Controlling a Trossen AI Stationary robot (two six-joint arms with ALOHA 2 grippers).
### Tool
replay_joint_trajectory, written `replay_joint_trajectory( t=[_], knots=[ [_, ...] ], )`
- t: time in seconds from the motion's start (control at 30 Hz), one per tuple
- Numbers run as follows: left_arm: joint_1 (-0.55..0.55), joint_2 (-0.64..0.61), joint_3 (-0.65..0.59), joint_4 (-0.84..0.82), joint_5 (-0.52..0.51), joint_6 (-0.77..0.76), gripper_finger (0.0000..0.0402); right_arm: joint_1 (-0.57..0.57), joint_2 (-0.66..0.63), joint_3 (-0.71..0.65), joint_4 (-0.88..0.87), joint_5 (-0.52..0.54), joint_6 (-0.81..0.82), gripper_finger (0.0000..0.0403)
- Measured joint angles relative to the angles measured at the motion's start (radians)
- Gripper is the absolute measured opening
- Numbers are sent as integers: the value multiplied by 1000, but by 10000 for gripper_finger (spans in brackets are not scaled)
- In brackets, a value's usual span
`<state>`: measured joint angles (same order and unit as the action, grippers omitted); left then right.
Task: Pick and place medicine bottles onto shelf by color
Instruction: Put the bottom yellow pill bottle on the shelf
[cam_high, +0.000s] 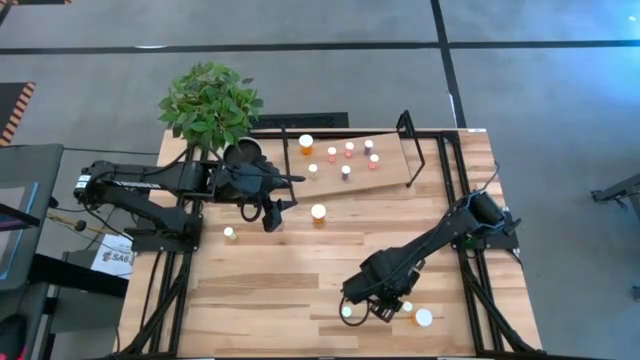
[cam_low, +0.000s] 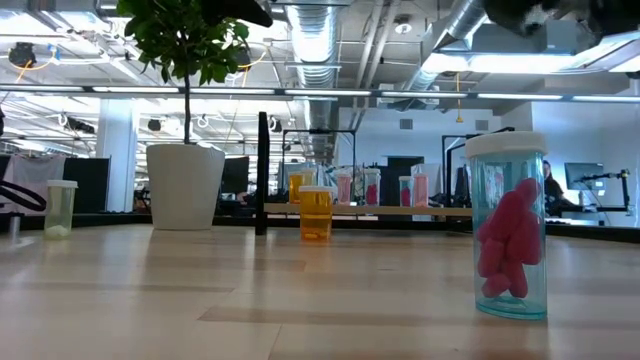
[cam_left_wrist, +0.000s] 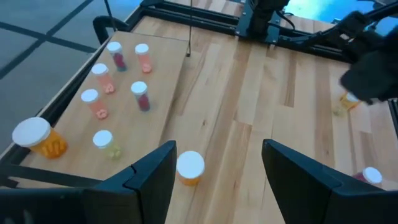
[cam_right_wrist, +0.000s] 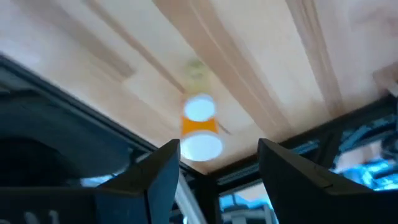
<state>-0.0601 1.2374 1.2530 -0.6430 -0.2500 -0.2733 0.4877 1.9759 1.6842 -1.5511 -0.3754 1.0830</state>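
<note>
From above, my left gripper (cam_high: 272, 214) hangs left of centre of the frame, just left of an orange bottle (cam_high: 318, 212) standing alone on the table (cam_high: 260, 290). The shelf (cam_high: 385, 172) lies above centre, carrying seven white-capped bottles, the big orange one (cam_high: 306, 144) at its left end. A pale bottle (cam_high: 229, 233) stands lower left of my left gripper. My right gripper (cam_high: 385, 312) is at lower right, among a pale-capped bottle (cam_high: 347, 311), a small pale yellow one (cam_high: 406, 308) and a large white-capped bottle (cam_high: 424, 318). The plant (cam_high: 208, 102) fills the upper left.

At table level, a clear bottle of pink pills (cam_low: 509, 225) stands large at right, the orange bottle (cam_low: 315, 212) at centre, the pale bottle (cam_low: 60, 208) at far left beside the white pot (cam_low: 186, 186); the shelf (cam_low: 370, 209) runs behind.

Through my left wrist, my fingers (cam_left_wrist: 149, 180) stand wide apart, holding nothing, the orange bottle (cam_left_wrist: 189, 168) low between them, the shelf (cam_left_wrist: 124, 99) at left.

Through my right wrist, my fingers (cam_right_wrist: 163, 171) are parted and empty, with a small pale yellow bottle (cam_right_wrist: 200, 127) between them at centre frame, blurred.
</note>
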Motion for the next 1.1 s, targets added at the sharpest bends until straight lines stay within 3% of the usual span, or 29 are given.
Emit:
replay_joint_trajectory(
  t=[0.2,0.37,0.53,0.7,1.1],
  knots=[
    [0,0,0,2,0,-2,224,3,-22,-101,97,-65,-61,232],
    [0,0,0,6,-7,-9,224,10,-27,-105,202,-46,-100,213],
    [0,0,0,6,-28,-8,224,15,-25,-157,236,-17,-111,201],
    [0,0,0,6,-31,-8,224,14,-25,-220,278,-70,-106,193],
    [0,0,0,5,-48,-10,224,18,-24,-251,337,-73,-111,185]
  ],
)
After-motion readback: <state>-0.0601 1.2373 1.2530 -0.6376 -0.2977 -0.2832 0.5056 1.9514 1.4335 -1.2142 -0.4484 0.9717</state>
